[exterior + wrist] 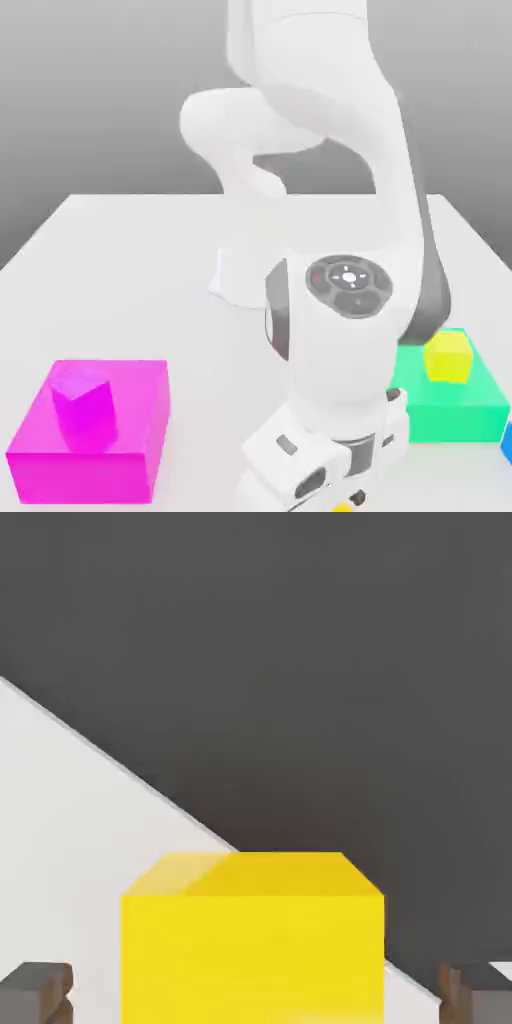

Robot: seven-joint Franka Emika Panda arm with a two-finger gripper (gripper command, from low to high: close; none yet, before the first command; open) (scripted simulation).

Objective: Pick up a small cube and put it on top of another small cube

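Note:
The small cube, golden yellow, sits on the white table between the two fingers of my gripper. The dark fingertips stand on either side of it, with a strip of table showing between each pad and the cube, so the gripper is open around it. In the exterior view the hand hangs low at the table's front edge, and a sliver of the small cube peeks out beneath it. Another small cube, lemon yellow, rests on top of a big green block at the exterior view's right.
A big magenta block with a small magenta faceted block on it stands at the exterior view's left. A small blue piece lies at the right border. The table's edge runs just beyond the small cube.

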